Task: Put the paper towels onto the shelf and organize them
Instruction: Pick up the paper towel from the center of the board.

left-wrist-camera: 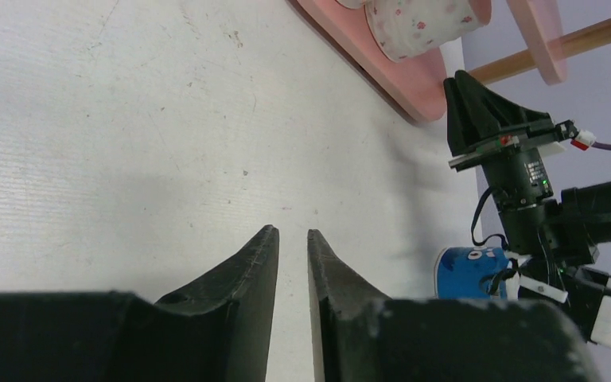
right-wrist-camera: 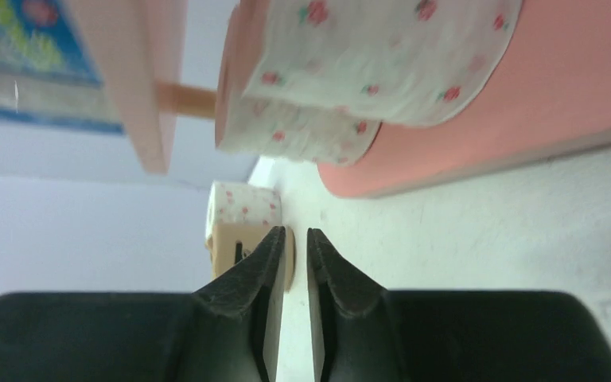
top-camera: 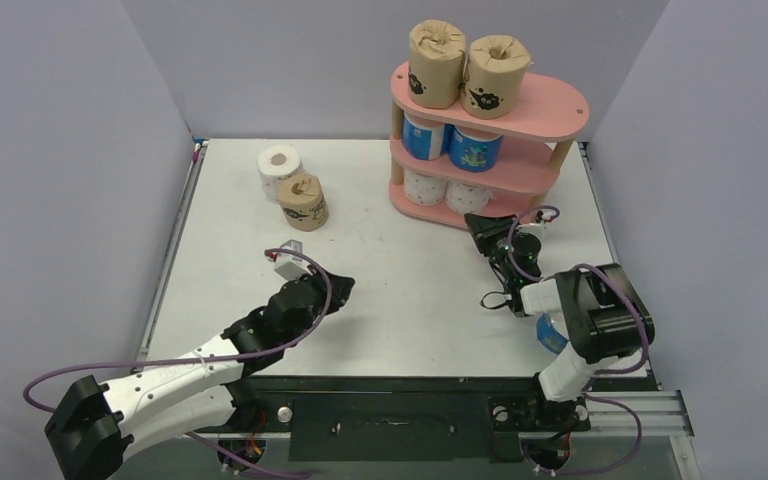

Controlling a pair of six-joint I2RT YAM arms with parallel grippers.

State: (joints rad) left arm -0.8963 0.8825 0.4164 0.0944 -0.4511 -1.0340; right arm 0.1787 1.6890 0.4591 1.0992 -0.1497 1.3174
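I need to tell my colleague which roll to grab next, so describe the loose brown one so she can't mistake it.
Look left of the pink shelf on the table. Two rolls stand there touching; take the nearer brown roll with black drawings, not the white roll behind.

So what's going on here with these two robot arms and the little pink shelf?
They are stocking the pink shelf with small paper towel rolls. Two brown rolls stand on top, two blue in the middle, two white dotted at the bottom. A white roll and a brown roll wait on the table, and a blue roll lies by the right arm. The left gripper and right gripper both hold nothing.
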